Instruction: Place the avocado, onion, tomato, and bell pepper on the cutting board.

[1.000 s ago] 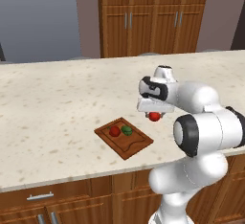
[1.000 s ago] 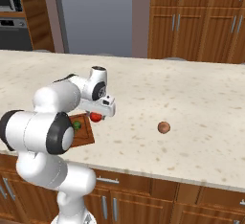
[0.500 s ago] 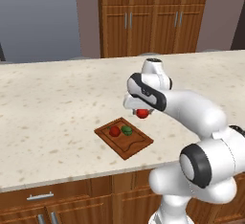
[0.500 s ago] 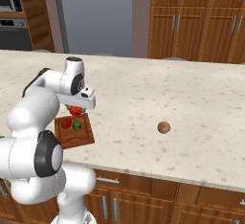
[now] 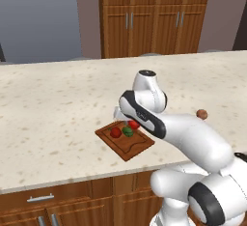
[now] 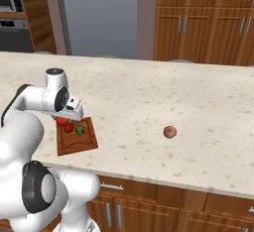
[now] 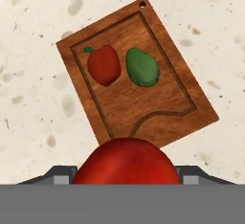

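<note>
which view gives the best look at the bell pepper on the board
The hand view: the bell pepper lies in plain sight on the cutting board, green stem showing, beside the avocado. In the left base view and the right base view it is a small red blob partly crowded by the arm.

Flat rectangular reddish-brown wooden cutting board [image 7: 162, 98]: visible grain, low satin sheen, grooved near edge. Smooth bright red tomato [image 7: 125, 162]: slightly glossy skin. Red bell pepper with green stem [image 7: 103, 64]: smooth, faintly lumpy, matt. Dark green oval avocado [image 7: 141, 67]: smooth, matt. Dull reddish-brown onion ball [image 6: 169, 132]: matt. Pale speckled stone-look counter [image 5: 58, 104]: polished. Brown wooden cabinets [image 5: 154, 15]: satin, with metal handles.
</note>
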